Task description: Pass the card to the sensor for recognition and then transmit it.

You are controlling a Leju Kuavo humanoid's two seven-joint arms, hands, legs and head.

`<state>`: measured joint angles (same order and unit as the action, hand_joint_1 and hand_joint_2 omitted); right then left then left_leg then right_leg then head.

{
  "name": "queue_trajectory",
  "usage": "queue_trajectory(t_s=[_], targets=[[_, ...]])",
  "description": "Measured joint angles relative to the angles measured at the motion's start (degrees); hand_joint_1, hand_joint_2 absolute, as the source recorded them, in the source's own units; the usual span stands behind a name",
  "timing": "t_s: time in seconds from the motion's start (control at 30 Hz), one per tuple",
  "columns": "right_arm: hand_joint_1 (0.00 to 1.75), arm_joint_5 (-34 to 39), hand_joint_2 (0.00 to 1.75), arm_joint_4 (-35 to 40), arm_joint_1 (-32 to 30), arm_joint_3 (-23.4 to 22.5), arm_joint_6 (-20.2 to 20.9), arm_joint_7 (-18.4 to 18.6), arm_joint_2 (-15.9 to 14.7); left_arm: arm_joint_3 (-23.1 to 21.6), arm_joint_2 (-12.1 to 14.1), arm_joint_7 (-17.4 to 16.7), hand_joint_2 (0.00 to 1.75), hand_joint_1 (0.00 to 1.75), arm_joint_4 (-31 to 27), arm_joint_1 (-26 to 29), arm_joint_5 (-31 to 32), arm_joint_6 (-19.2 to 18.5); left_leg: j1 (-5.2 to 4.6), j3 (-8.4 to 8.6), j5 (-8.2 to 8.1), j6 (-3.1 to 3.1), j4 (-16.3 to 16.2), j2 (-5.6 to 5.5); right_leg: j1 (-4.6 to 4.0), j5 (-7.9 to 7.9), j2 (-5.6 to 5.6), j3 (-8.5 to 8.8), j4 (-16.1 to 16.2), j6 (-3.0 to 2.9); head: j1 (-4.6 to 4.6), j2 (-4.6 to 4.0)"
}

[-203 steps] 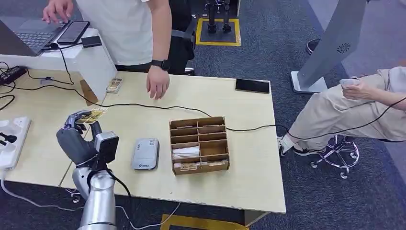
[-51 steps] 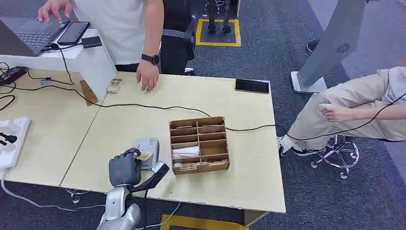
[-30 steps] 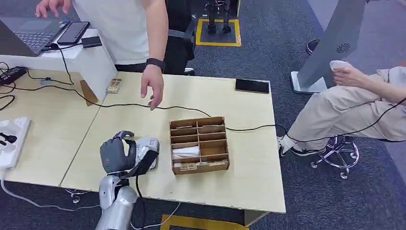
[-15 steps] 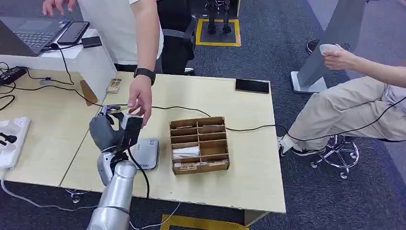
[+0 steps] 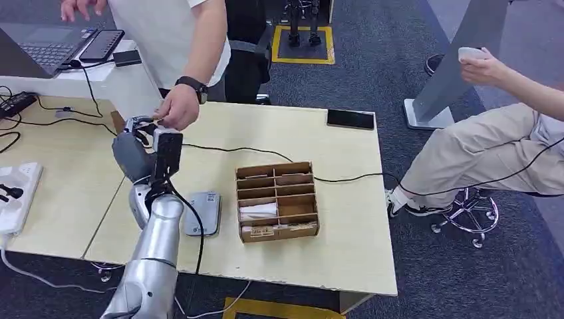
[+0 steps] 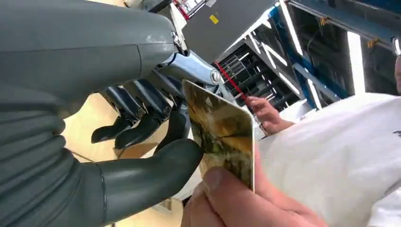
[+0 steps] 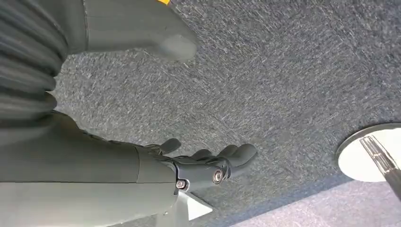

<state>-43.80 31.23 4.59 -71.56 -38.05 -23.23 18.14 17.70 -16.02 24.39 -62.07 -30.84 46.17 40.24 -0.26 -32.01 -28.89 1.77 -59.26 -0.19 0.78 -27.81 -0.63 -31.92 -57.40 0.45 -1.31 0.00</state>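
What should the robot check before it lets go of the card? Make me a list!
1. Card is in the left robot hand: ok, thumb presses it.
2. Person's hand grips the card too: ok, a thumb is on it.
3. Person's hand meets the robot hand over the table: ok.
4. Sensor already read the card: cannot tell.
5. Right robot hand is out of the way: ok, hanging over carpet.

The card (image 6: 221,137) is printed in mottled gold, brown and green with a pale edge. The left hand (image 5: 135,154) is dark grey (its arm silver). The sensor (image 5: 202,212) is light grey, the table (image 5: 346,219) pale wood, the divided box (image 5: 276,201) brown, the carpet (image 7: 283,71) speckled blue-grey.
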Motion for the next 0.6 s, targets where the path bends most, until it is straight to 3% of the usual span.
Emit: queue_trajectory(t_s=[0.03,0.07,0.6], targets=[[0.00,0.09,1.75,-0.09,0.01,0.09,0.00,-0.02,-0.02,0.00,0.00,0.00,1.75,0.17,0.00,-0.15,-0.93,-0.02,0.00,0.00,0.00,0.00,0.00,0.00,0.00,0.00,0.00,0.00,0.00,0.00,0.00,0.00],[0.00,0.13,1.75,-0.15,0.01,0.13,0.00,-0.02,-0.04,-0.02,0.00,0.00,1.75,0.00,0.00,-0.24,-1.78,-0.02,0.00,0.00,0.00,0.00,0.00,0.01,0.00,0.00,-0.01,0.00,0.00,0.00,0.00,0.00],[0.00,-0.13,1.75,-0.79,0.03,-0.13,0.00,-0.98,-0.15,-1.90,-0.13,2.89,1.75,0.00,-1.07,0.11,-14.35,-0.04,0.00,0.00,0.00,0.00,0.00,0.00,0.00,0.00,-0.01,0.00,0.00,0.00,0.00,0.00]])
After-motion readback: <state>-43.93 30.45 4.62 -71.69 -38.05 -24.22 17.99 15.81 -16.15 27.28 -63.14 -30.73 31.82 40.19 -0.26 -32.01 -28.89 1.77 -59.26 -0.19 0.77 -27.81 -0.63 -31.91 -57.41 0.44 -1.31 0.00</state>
